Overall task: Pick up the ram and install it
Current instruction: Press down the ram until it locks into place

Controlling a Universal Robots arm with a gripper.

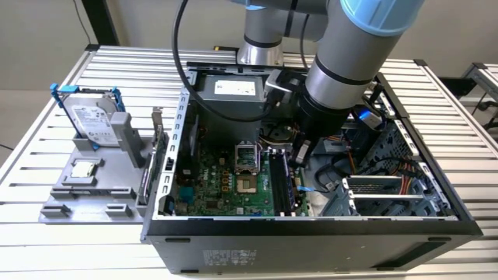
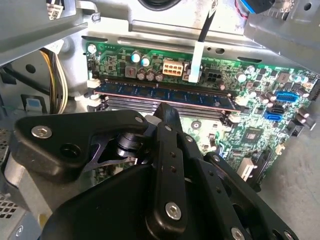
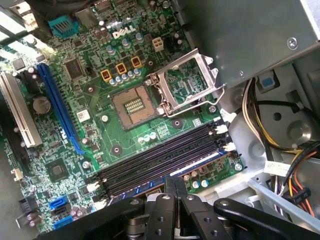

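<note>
In the second wrist view, the slim dark blue ram stick point(image 2: 165, 95) stands on edge in a memory slot of the green motherboard point(image 2: 250, 130), just beyond the black end effector point(image 2: 167, 112), whose fingers are together and not gripping it. The open black computer case point(image 1: 311, 230) rests on the slatted metal bench point(image 1: 46, 169).

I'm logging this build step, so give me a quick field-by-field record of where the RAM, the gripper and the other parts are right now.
ram: dark stick standing in a memory slot on the motherboard
gripper: directly over the ram, inside the computer case
processor socket: empty, its retention frame swung open
hard drive: upright in the grey holder, to the exterior view's left of the case
processor chip: lying flat on the holder
</note>
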